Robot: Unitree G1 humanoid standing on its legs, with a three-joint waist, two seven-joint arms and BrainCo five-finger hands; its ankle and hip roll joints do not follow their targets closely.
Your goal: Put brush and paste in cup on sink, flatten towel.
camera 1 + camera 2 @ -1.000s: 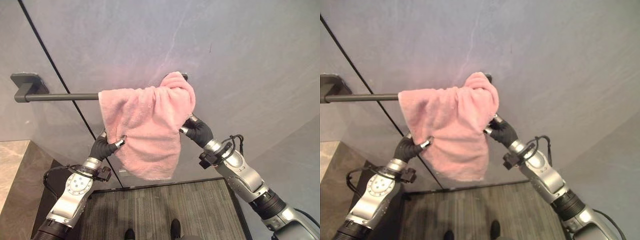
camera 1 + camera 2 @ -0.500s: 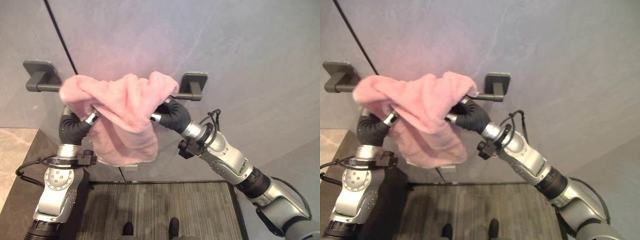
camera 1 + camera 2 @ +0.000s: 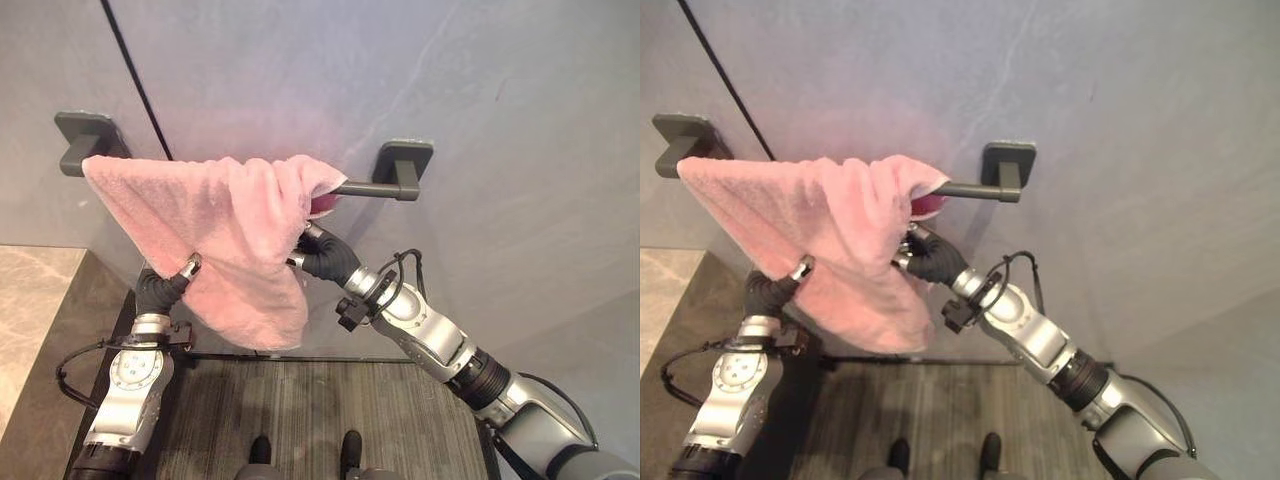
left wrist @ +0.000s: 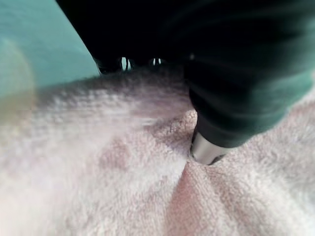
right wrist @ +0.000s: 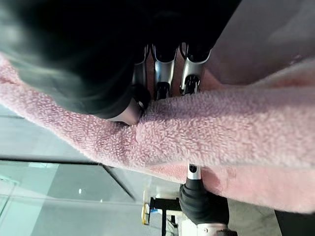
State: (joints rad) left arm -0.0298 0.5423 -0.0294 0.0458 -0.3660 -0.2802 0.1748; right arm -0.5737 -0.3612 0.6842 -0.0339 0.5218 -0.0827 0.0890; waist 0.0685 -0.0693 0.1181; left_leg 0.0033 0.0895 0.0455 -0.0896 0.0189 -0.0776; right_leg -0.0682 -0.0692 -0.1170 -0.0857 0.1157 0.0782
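Observation:
A pink towel (image 3: 210,215) hangs spread along a dark wall bar (image 3: 365,188), from the left bracket to about two thirds of the way across, bunched at its right end. My left hand (image 3: 165,285) is below the bar, pinching the towel's lower left part (image 4: 98,187) with the thumb (image 4: 206,147) on the cloth. Just under the bunched end, my right hand (image 3: 320,255) is shut on the towel's right edge (image 5: 221,132), with its fingers (image 5: 162,73) behind the cloth.
The bar's brackets (image 3: 85,135) (image 3: 405,160) are fixed to a grey wall. A marble countertop (image 3: 30,300) lies at the lower left. A grey ribbed mat (image 3: 330,400) covers the floor below.
The towel, heaped over both hands half a second ago, now lies spread leftward along the bar. Both hands have moved at about the same height, still holding it. The camera has shifted.

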